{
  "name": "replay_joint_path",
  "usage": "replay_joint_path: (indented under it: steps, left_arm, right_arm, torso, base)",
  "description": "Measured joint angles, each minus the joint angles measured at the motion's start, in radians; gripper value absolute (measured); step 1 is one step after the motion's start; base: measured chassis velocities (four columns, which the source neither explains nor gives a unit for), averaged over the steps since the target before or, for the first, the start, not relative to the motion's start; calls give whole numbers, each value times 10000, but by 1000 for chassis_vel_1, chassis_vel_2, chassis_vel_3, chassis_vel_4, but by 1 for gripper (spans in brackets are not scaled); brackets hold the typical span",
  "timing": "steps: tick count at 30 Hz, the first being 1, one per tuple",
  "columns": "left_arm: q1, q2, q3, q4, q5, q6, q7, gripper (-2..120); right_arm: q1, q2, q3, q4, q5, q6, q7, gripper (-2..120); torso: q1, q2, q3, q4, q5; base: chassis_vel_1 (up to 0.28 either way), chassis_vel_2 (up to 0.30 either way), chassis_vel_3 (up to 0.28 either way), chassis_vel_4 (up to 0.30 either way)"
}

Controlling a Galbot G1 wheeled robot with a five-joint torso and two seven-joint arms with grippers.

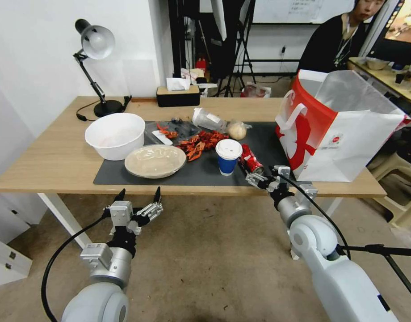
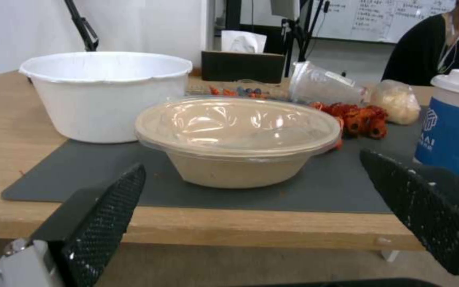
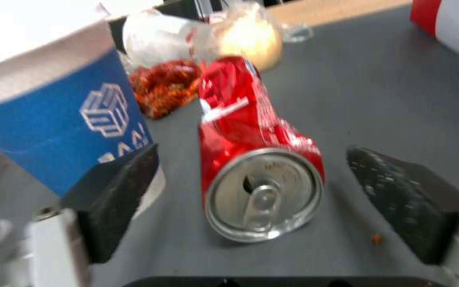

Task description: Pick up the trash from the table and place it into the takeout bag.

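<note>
The right claw (image 3: 251,195) gapes wide, empty, around the crushed red can (image 3: 259,159) on the table's (image 1: 49,165) grey mat (image 1: 205,172).

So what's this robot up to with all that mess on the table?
It is clearing meal leftovers into the takeout bag. The right gripper, open, sits at the table's front edge with the crushed red can lying between its fingers, not yet gripped. The left gripper, also open, is held in front of the edge, above table height, facing the beige bowl.

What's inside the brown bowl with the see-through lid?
The brown bowl looks empty through its clear lid, which mostly shows glare. Its beige sides hide the bottom, so small scraps could be there.
</note>
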Motion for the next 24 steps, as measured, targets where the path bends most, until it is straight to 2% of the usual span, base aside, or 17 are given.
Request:
replay_joint_path:
  steps: [2,3,5,6,7,10,17,20,24]
  left_arm:
    - [-17,3,4,37,2,-28,-2,100]
    - [-17,3,4,37,2,-28,-2,100]
    - [-23,8,5,70,7,-51,-4,100]
    - [-23,8,5,70,7,-51,-4,100]
    - [-20,13,6,91,10,-83,-6,100]
    - [-18,20,6,121,23,-131,-11,100]
    - [-6,17,11,162,78,-222,-17,100]
    - [4,22,12,164,84,-243,-19,100]
    - [6,31,36,174,97,-269,-22,100]
  right_arm:
    - [37,36,-24,-45,107,-114,88,77]
    - [37,36,-24,-45,107,-114,88,77]
    - [29,70,-27,-48,154,-203,158,67]
    - [29,70,-27,-48,154,-203,158,67]
    - [-15,86,-25,-48,161,-241,172,60]
    - [-57,100,-14,-32,165,-244,187,53]
    - [-176,143,151,216,214,-157,239,52]
    - [-300,135,485,590,369,317,-96,52]
    - [-385,-105,1070,1138,808,1419,-1188,52]
  torso:
    - [0,0,0,0,0]
    - [0,0,0,0,0]
    - [1,0,0,0,0]
    - [1,0,0,0,0]
    - [1,-1,1,0,0]
    - [0,0,0,0,0]
    - [0,0,2,1,2]
    - [0,0,2,0,1]
    - [0,0,2,-1,1]
  base:
    - [0,0,0,0]
    - [0,0,0,0]
    - [0,0,0,0]
    - [0,0,0,0]
    - [0,0,0,0]
    - [0,0,0,0]
    - [0,0,0,0]
    - [0,0,0,0]
    - [0,0,0,0]
